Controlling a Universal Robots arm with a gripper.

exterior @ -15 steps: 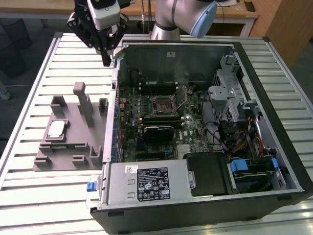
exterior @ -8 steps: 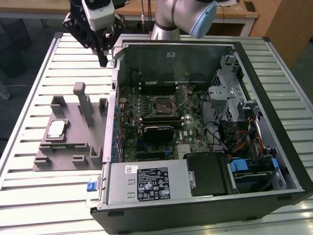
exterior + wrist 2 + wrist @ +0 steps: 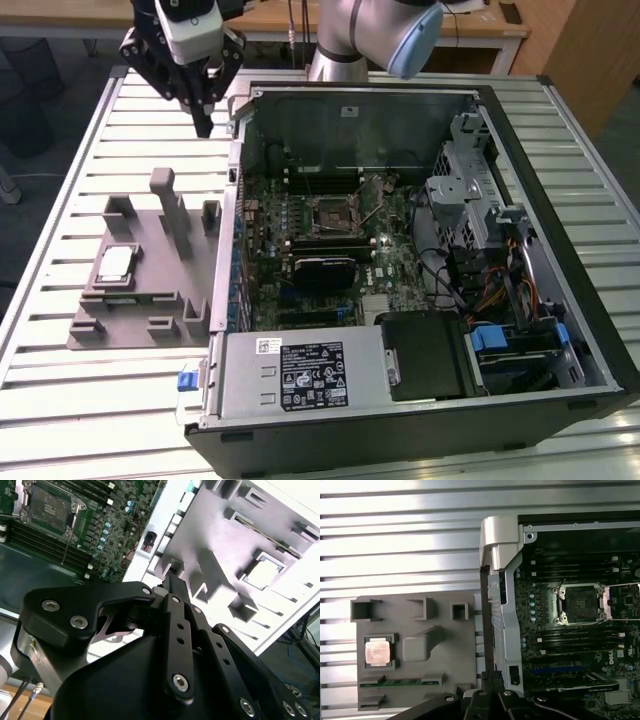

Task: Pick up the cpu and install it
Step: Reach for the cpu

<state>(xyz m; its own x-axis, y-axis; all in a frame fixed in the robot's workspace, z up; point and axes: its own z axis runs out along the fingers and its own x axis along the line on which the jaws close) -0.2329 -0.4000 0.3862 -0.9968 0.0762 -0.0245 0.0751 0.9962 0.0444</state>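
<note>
Well apart from the jaws, at the exterior view's left, the cpu (image 3: 115,263) lies flat in a grey tray (image 3: 150,300) on the slatted surface (image 3: 100,420). Empty and pressed together, the jaws hang beside the wall of the open case (image 3: 400,440); its socket (image 3: 335,213) lies farther right.

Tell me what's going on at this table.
The robot arm's gripper hangs shut and empty above the slatted table, near a corner of the open computer case. The processor chip it is meant to install lies untouched in a grey tray beside the case. The socket on the board inside is empty.
</note>
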